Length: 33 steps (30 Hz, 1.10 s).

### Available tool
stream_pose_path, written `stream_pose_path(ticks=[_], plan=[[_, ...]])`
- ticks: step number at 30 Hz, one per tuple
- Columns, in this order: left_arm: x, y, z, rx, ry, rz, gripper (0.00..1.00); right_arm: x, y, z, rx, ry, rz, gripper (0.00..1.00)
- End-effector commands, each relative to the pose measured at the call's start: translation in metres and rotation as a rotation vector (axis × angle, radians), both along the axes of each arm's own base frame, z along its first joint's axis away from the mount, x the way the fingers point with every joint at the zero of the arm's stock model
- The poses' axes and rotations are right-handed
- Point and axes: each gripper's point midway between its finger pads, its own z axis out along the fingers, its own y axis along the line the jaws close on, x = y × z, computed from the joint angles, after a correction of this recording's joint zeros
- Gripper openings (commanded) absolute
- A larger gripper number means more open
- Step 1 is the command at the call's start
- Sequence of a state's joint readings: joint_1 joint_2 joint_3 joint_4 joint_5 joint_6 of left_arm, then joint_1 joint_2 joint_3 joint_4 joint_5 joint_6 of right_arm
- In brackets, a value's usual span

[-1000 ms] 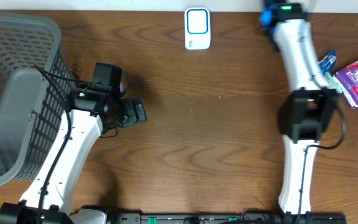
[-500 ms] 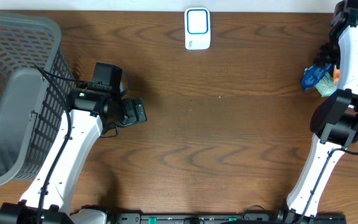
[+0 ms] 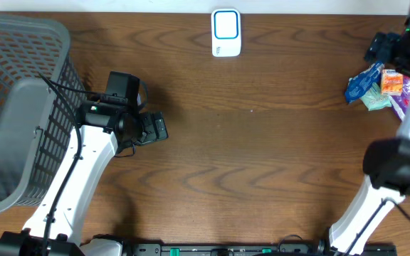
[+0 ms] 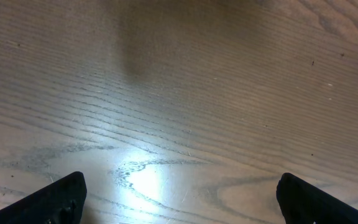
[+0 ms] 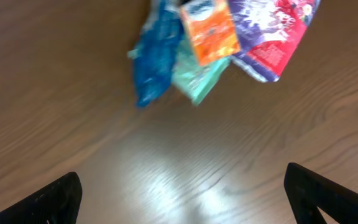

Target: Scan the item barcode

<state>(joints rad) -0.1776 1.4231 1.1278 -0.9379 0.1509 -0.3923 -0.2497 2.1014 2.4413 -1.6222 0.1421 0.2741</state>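
Note:
A small pile of packets lies at the table's far right: a blue one (image 3: 360, 82) (image 5: 149, 62), an orange one (image 3: 391, 80) (image 5: 210, 28), a teal one (image 3: 376, 100) (image 5: 197, 76) and a purple one (image 5: 272, 31). No barcode shows on any of them. The white scanner (image 3: 225, 32) with a blue frame sits at the back centre. My right gripper (image 3: 381, 50) (image 5: 182, 199) hovers open just beside the pile, with only bare wood between its fingers. My left gripper (image 3: 159, 128) (image 4: 179, 202) is open over bare table at the left.
A grey mesh basket (image 3: 20, 107) stands at the left edge, close to the left arm. The right arm's white links run down the right edge of the overhead view.
The right arm has swung from over the packets out to the table's right edge, uncovering the pile, and its gripper has opened. The left arm has not moved.

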Motion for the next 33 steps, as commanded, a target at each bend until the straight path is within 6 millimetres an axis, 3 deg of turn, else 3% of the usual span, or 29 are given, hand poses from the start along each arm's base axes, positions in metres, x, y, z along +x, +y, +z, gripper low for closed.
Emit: stream_pose_path(ticks=[1,7,9,10,12,17,21,27,33], plan=[[-0.002,0.002,-0.003,0.009,0.011,-0.002,0.98,-0.021,0.043,0.045,0.073,-0.088,0.119,0.99],[-0.002,0.002,-0.003,0.009,0.011,-0.002,0.98,-0.063,0.093,0.092,0.099,-0.190,0.270,0.99],[-0.002,0.002,-0.003,0.009,0.011,-0.002,0.98,-0.092,0.113,0.104,0.086,-0.210,0.332,0.99],[-0.002,0.002,-0.003,0.009,0.011,-0.002,0.98,-0.127,0.131,0.112,0.075,-0.231,0.414,0.99],[-0.002,0.002,-0.003,0.009,0.011,-0.002,0.98,-0.153,0.139,0.113,0.074,-0.245,0.442,0.99],[-0.002,0.002,-0.003,0.009,0.011,-0.002,0.98,-0.221,0.146,0.107,0.089,-0.295,0.472,0.99],[-0.002,0.002,-0.003,0.009,0.011,-0.002,0.98,-0.261,0.145,0.107,0.101,-0.376,0.426,0.99],[-0.002,0.002,-0.003,0.009,0.011,-0.002,0.98,-0.298,0.143,0.123,0.076,-0.519,0.434,0.99],[-0.002,0.002,-0.003,0.009,0.011,-0.002,0.98,-0.317,0.142,0.130,0.062,-0.595,0.437,0.99]])
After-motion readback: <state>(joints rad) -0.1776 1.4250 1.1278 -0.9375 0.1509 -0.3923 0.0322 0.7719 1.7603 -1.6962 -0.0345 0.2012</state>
